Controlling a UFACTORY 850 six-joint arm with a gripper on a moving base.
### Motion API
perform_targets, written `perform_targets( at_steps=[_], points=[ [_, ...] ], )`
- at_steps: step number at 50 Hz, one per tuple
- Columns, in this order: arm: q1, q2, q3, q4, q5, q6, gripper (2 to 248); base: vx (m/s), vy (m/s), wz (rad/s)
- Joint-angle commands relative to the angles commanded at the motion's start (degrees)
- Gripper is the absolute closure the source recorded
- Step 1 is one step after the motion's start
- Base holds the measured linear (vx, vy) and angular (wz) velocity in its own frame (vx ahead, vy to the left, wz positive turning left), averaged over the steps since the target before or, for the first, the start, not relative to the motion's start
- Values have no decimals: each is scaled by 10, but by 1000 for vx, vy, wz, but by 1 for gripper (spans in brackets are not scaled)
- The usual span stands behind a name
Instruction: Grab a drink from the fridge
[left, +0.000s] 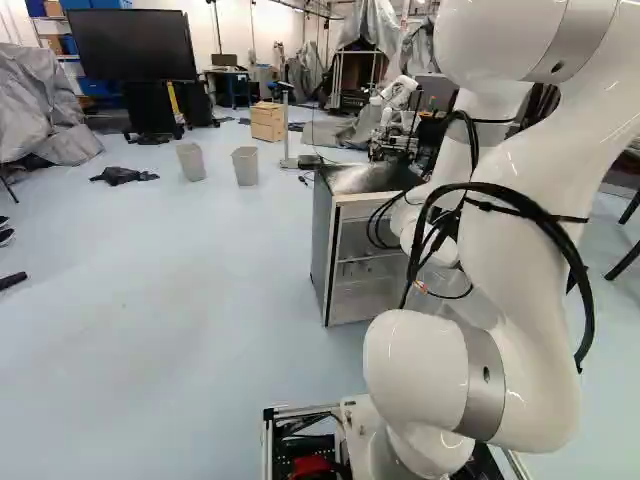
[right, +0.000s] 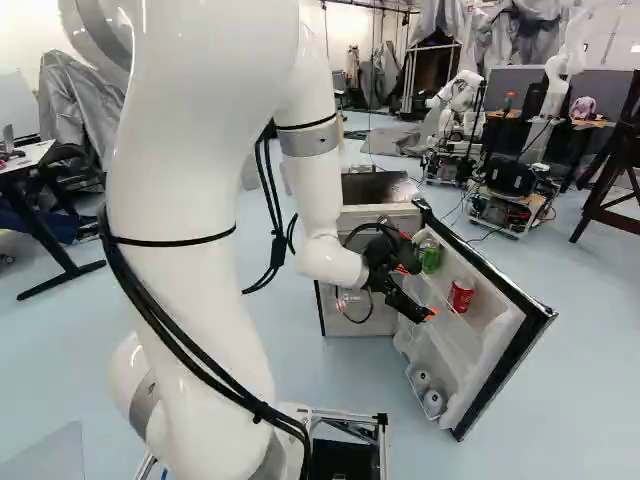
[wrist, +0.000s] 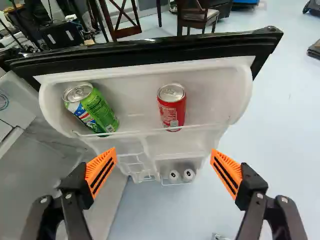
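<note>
My gripper (right: 420, 291) is at the inner side of the open fridge door (right: 478, 340) in the right base view. In the wrist view the gripper (wrist: 164, 152) has its orange-padded fingers wide apart, with nothing gripped. Ahead of them, on the door's upper shelf, a red can (wrist: 171, 109) stands upright, and a green can (wrist: 98, 111) leans to one side nearer the fridge body. Two small white can tops (wrist: 181, 175) show on the lower door shelf. In the left base view the fridge (left: 322, 250) stands behind the arm, its door hidden.
The door's black outer edge (wrist: 150, 50) runs beyond the cans, and a thin clear shelf rim (wrist: 150, 132) crosses in front of them. Further off are two grey bins (left: 246, 166), a cardboard box (left: 268, 121), another robot (right: 458, 110) and a wooden chair (wrist: 197, 17).
</note>
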Motion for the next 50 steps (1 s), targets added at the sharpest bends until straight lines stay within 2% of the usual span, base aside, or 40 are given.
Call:
perform_targets(
  at_steps=[28, 50],
  points=[
    [-15, -17, -23, -8, 0, 0, 3, 0, 0, 0],
    [-29, -29, -40, -48, 0, 0, 3, 0, 0, 0]
  ],
)
